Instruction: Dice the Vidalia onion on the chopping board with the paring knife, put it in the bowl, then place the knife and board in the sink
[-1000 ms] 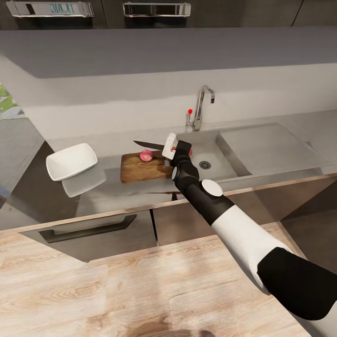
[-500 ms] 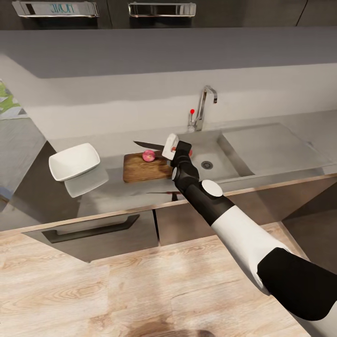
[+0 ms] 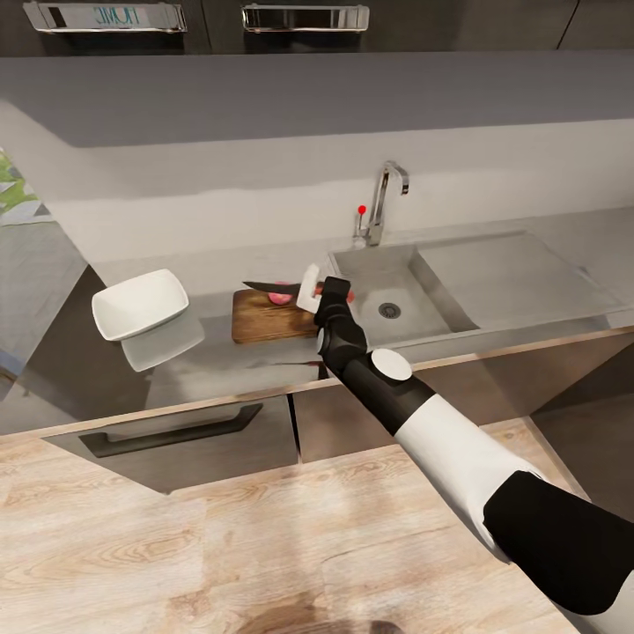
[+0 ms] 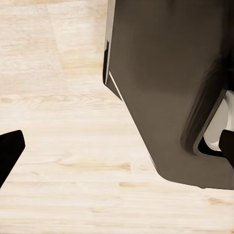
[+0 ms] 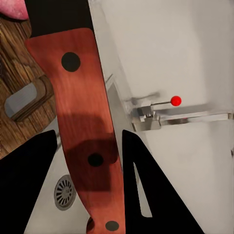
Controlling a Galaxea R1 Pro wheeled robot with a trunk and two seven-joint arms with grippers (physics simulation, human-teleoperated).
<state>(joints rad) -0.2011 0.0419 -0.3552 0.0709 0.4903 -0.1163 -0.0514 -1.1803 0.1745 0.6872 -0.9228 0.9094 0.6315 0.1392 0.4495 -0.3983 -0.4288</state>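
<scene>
My right gripper point(image 3: 319, 292) is shut on the paring knife point(image 3: 264, 286) by its handle, at the right end of the chopping board point(image 3: 264, 321). The dark blade lies level, right on top of the pink Vidalia onion point(image 3: 280, 299) on the board. The right wrist view shows the reddish handle point(image 5: 83, 122) between the black fingers point(image 5: 29, 190), the onion's edge point(image 5: 12, 9) and the board's handle slot point(image 5: 22, 100). The white bowl point(image 3: 141, 302) stands on the countertop point(image 3: 220, 361) left of the board. My left gripper point(image 4: 117, 148) hangs open over wooden floor.
The sink point(image 3: 370, 264) with its drain point(image 3: 389, 310) lies just right of the board, a drainboard point(image 3: 511, 277) beyond it. The chrome tap point(image 3: 385, 198) with a red knob point(image 3: 362, 210) stands behind the basin. Dark cabinets sit under the counter.
My right gripper has moved a little left and down, bringing the knife blade from above the onion onto it. The view also shifted slightly at first.
</scene>
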